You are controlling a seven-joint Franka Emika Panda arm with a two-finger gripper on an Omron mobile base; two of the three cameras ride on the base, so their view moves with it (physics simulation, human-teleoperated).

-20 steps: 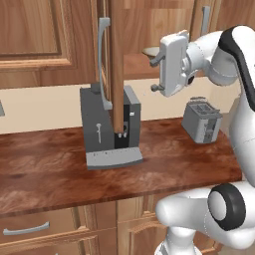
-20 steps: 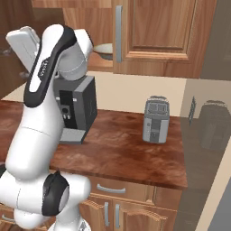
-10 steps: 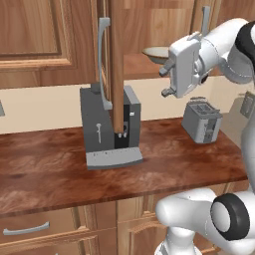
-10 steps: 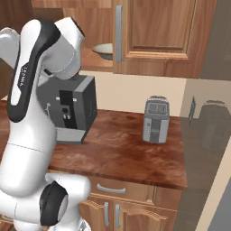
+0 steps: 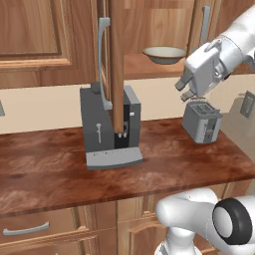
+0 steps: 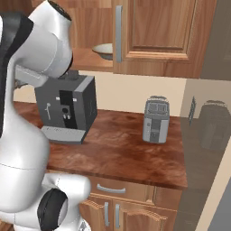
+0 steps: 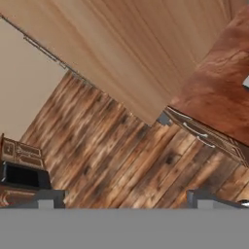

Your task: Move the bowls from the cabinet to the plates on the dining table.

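While your hand [image 5: 185, 93] hangs spread and empty in front of the cabinet, a cream bowl [image 5: 164, 54] sits on the open cabinet [image 5: 149, 30] shelf, up and to the toaster's left. Coffee machine [image 5: 107, 125] stands on the counter [image 5: 60, 169] below.

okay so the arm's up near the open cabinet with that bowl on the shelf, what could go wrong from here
The open gripper hangs near the open cabinet door, so a swing could knock it. The cream bowl sits near the shelf's front edge in the cabinet; a clumsy approach might push it off. The open cabinet door juts over the coffee machine and could catch the arm.
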